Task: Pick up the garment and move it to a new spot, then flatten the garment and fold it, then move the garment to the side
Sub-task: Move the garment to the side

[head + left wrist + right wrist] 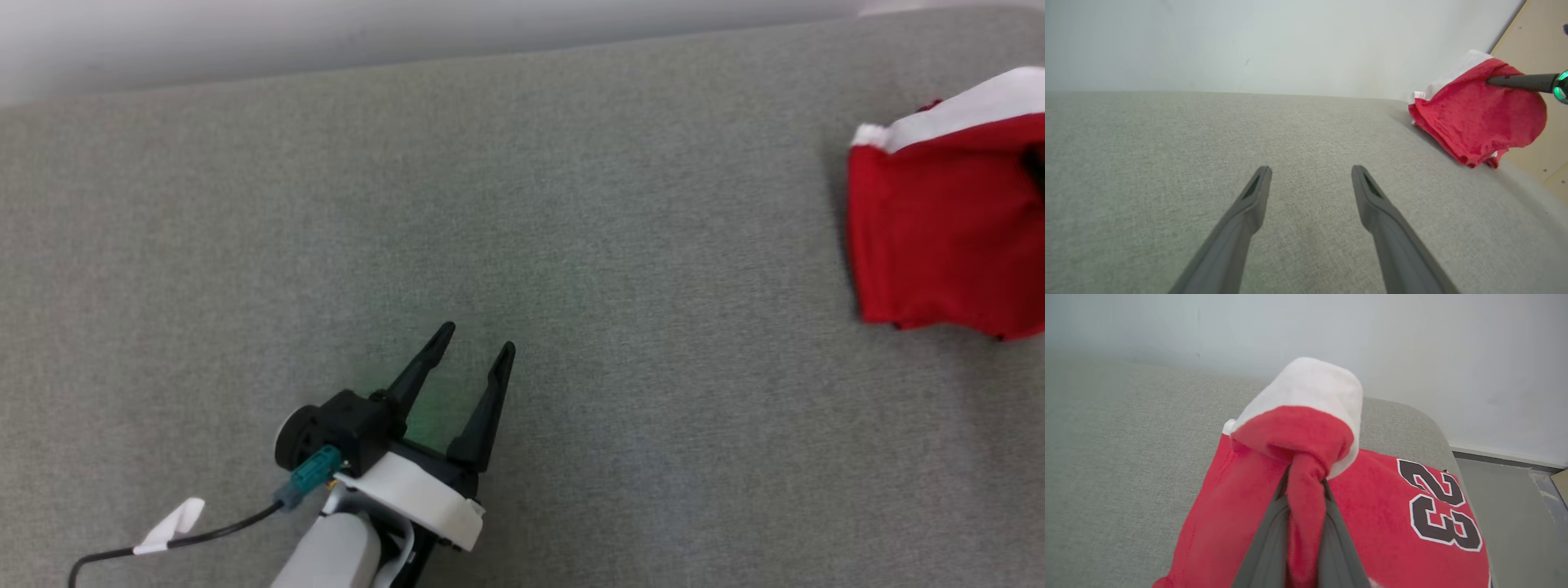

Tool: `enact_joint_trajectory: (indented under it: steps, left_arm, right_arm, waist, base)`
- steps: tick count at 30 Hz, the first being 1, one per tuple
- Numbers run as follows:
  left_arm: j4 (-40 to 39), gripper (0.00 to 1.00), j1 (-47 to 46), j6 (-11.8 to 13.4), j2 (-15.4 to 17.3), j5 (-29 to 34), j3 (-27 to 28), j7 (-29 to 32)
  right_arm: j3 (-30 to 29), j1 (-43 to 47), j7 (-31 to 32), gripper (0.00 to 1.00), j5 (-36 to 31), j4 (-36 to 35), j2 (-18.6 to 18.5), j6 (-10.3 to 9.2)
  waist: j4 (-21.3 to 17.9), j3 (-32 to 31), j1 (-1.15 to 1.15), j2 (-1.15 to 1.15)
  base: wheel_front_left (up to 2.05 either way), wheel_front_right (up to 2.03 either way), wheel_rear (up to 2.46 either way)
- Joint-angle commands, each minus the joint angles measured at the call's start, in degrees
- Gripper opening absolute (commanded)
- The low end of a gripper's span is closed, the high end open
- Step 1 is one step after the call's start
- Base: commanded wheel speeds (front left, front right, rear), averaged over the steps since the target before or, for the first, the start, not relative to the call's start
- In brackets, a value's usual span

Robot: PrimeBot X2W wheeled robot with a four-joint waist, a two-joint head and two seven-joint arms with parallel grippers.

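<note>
**Right jaws.** We see the right gripper (1305, 478) closed on a fold of the garment (1241, 506). Red cloth is squeezed into a narrow rope between the two dark fingers (1267, 543). Above the tips the cloth bunches into a knob capped by the white band (1314, 384). We judge that the pinch takes several layers at once, so that the piece travels as one bundle rather than unfolding.

**Garment.** The rest of the red cloth spreads below the pinch onto the grey upholstered surface (571, 204). It sits at the right end of that surface, close to the rounded edge, with the floor (1506, 506) beyond. In the head view its outline is compact and roughly rectangular. From this we infer it is probably already folded and being shifted to the side, though a first pick-up cannot be excluded.

**Left jaws.** The left gripper (477, 337) stands wide open and holds nothing. It hovers over bare upholstery, well apart from the garment. We read this as a parked pose that keeps the path clear for the working arm. A dark cable with a white tag (175, 523) trails from its wrist.

**Writing.** The number "23" (1439, 506) is printed in black with a white outline on the red cloth. It reads at a slant in the right wrist view. We find no brand mark or other legible text.
</note>
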Motion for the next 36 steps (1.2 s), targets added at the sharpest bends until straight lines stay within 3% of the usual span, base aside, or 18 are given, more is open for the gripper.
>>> enact_joint_trajectory:
  steps: [1, 5, 13, 14, 17, 18, 26, 36]
  left_arm:
    - [-0.29, 1.0, -0.87, -0.16, 0.56, 0.34, 0.14, 0.04]
    - [-0.5, 1.0, -1.6, -0.16, 1.14, 0.81, 0.17, 0.04]
    - [-0.53, 1.0, -2.84, -0.16, 1.92, 1.16, 0.14, 0.12]
    - [-0.47, 1.0, -3.12, -0.16, 1.95, 1.19, 0.03, 0.13]
    - [-0.18, 1.0, -3.57, -0.16, 1.88, 1.18, -0.05, 0.16]
    - [-0.1, 1.0, -3.64, -0.16, 1.83, 1.16, -0.01, 0.17]
    - [0.0, 1.0, -2.97, -0.04, 1.19, 0.83, 0.96, 0.15]
    - [-0.63, 1.0, -0.21, -0.04, 0.74, 0.25, 3.94, 0.05]
  right_arm:
    - [1.33, -1.41, -0.04, 0.0, 0.68, -1.56, -2.72, -0.16]
    - [5.96, -2.93, 0.21, 0.0, 0.19, -3.01, -8.97, -0.16]
    - [10.46, -8.05, -3.7, 0.0, -1.55, 3.04, -12.55, -0.16]
    - [11.05, -8.68, -4.38, 0.07, -2.08, 4.44, -12.6, -0.16]
    - [12.56, -9.61, -5.02, 0.49, -3.55, 9.12, -11.19, -0.16]
    - [12.87, -9.83, -4.91, 1.0, -3.91, 10.67, -10.68, -0.16]
    - [13.57, -10.9, -7.25, 1.0, -5.07, 20.67, -7.36, -0.16]
    - [14.07, -12.05, -10.26, 1.0, -6.97, 26.0, -3.5, -0.16]
  waist:
    - [1.47, 2.48, 0.0, 0.0]
    - [1.88, 4.95, 0.0, 0.0]
    - [2.5, 8.97, 0.0, 0.0]
    - [2.67, 9.38, 0.0, 0.0]
    - [3.09, 10.02, 0.0, 0.0]
    - [3.2, 10.07, 0.0, 0.0]
    - [3.48, 8.45, 0.0, 0.0]
    - [2.46, -1.83, 0.0, 0.0]
  base:
    - [0.0, 0.0, 0.0]
    - [0.0, 0.0, 0.0]
    - [0.0, 0.0, 0.0]
    - [0.0, 0.0, 0.0]
    - [0.0, 0.0, 0.0]
    - [0.0, 0.0, 0.0]
    - [0.0, 0.0, 0.0]
    - [0.0, 0.0, 0.0]
